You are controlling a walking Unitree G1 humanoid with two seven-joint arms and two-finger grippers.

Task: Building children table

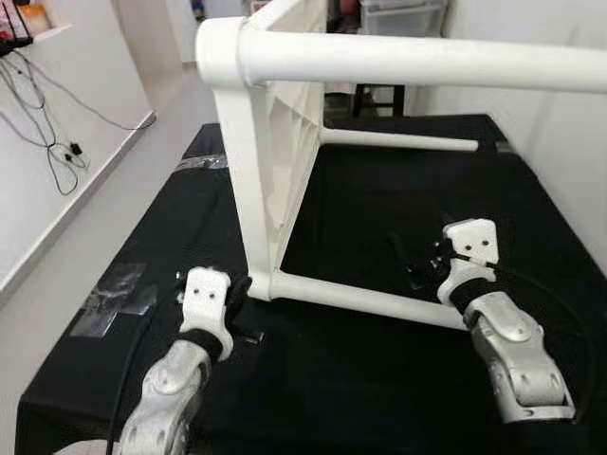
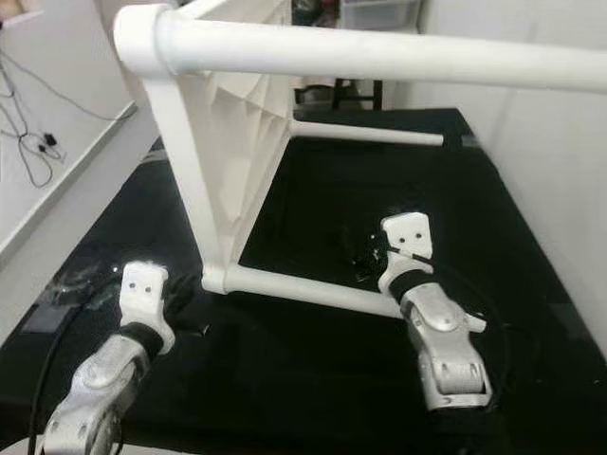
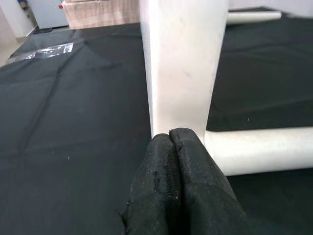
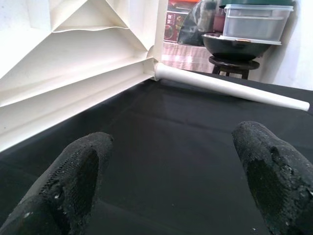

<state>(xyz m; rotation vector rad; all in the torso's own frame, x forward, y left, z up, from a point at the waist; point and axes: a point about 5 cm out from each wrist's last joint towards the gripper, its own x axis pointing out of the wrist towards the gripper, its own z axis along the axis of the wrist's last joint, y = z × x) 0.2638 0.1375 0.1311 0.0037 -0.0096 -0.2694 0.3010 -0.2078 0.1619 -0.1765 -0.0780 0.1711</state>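
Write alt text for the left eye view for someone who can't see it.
A white children's table lies on its side on a black cloth-covered surface. The left hand, shut, sits at its near bottom corner; the right hand reaches over the near lower leg.

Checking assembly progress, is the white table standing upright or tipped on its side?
On its side: table legs run level over the black cloth.

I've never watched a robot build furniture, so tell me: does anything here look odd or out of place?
Yes. The white children's table lies tipped on its side on the black cloth, tabletop upright, legs pointing sideways. The left pincer, fingers shut, presses against its near corner; the right pincer is open, beside the lower leg.
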